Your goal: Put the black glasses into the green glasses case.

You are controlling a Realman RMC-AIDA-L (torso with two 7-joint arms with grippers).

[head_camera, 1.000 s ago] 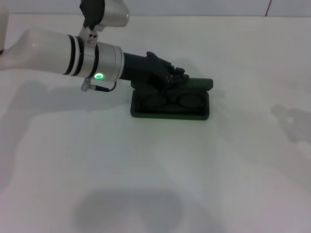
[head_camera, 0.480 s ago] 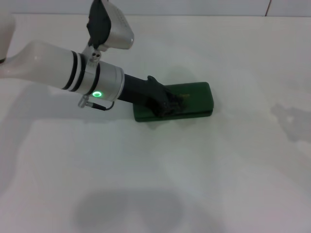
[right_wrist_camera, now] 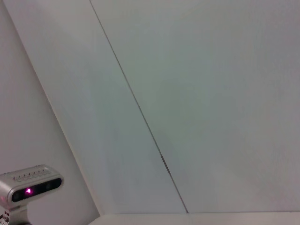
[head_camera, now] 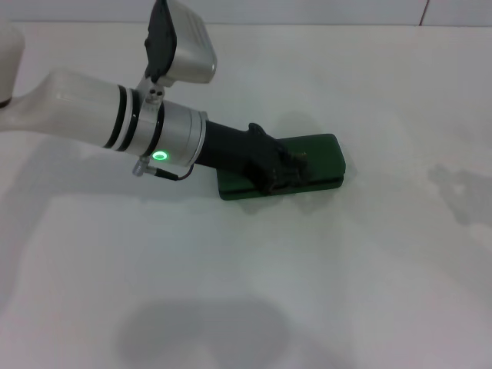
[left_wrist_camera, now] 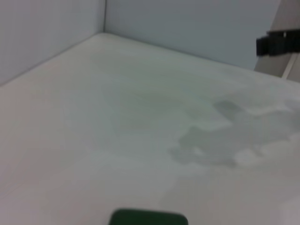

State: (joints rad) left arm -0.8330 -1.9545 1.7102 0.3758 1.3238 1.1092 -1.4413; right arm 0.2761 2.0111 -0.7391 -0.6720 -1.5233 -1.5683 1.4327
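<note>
White table (head_camera: pixel 369 292) | left tool (head_camera: pixel 283 175) on closed green glasses case (head_camera: pixel 323 150), grip unclear

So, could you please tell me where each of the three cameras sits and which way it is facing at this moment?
Head view: from the robot's head, looking forward and down at the white table; the left arm reaches in, the left gripper on the shut green glasses case.
Left wrist view: low on the left wrist, facing across the table toward the walls; no fingers show.
Right wrist view: on the parked right arm, facing a bare wall; a grey device shows.
Shared: the case's edge shows in the head and left wrist views.
</note>
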